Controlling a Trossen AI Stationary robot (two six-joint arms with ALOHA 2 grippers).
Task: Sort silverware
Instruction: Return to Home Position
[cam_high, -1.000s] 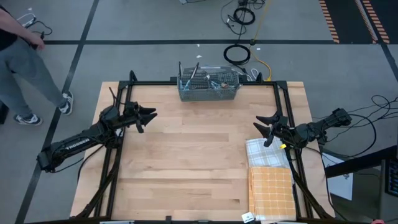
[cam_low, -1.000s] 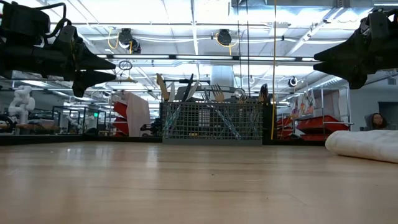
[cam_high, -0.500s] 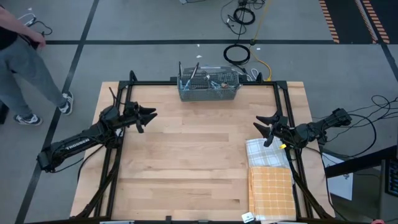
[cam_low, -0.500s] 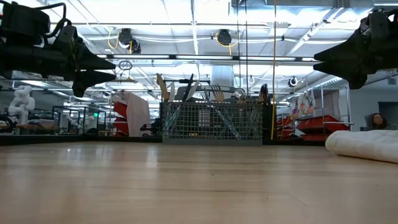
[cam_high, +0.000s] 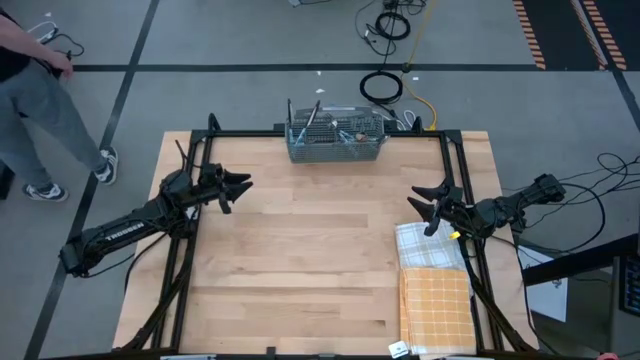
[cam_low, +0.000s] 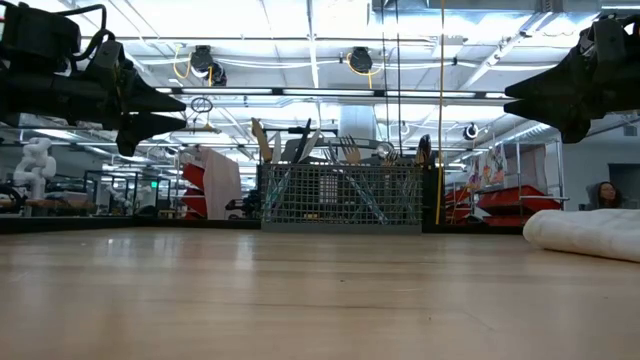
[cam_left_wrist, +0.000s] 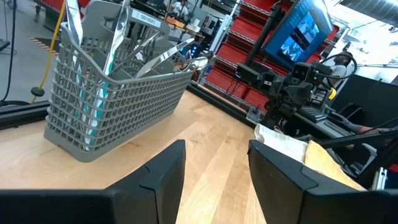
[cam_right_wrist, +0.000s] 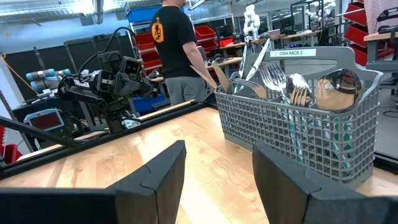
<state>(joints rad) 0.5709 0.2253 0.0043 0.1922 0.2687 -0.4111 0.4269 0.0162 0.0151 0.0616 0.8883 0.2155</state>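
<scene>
The left pincer (cam_high: 238, 192) hangs above the left part of the wooden table (cam_high: 300, 270), its two fingers spread apart and gripping nothing; its own wrist view shows bare table between the fingers (cam_left_wrist: 165, 174). The right pincer (cam_high: 421, 213) hangs above the right part of the table, its fingers (cam_right_wrist: 158, 177) likewise apart and empty. The two pincers face each other across the table, well apart.

The silverware (cam_high: 335, 130) stands in a grey mesh cutlery basket (cam_high: 335, 150) at the far edge of the table, well away from both pincers and roughly midway between them, ahead and to the right of the left pincer and ahead and to the left of the right one. Seen from the right wrist, fork and spoon heads (cam_right_wrist: 298, 87) stick up over the basket rim, with teal handles showing through the mesh.

A white checked cloth (cam_high: 430, 248) lies just beside the right pincer, and an orange checked cloth (cam_high: 437, 310) lies beyond it toward the near edge. A person (cam_high: 30, 100) stands on the floor, far behind the left pincer.
</scene>
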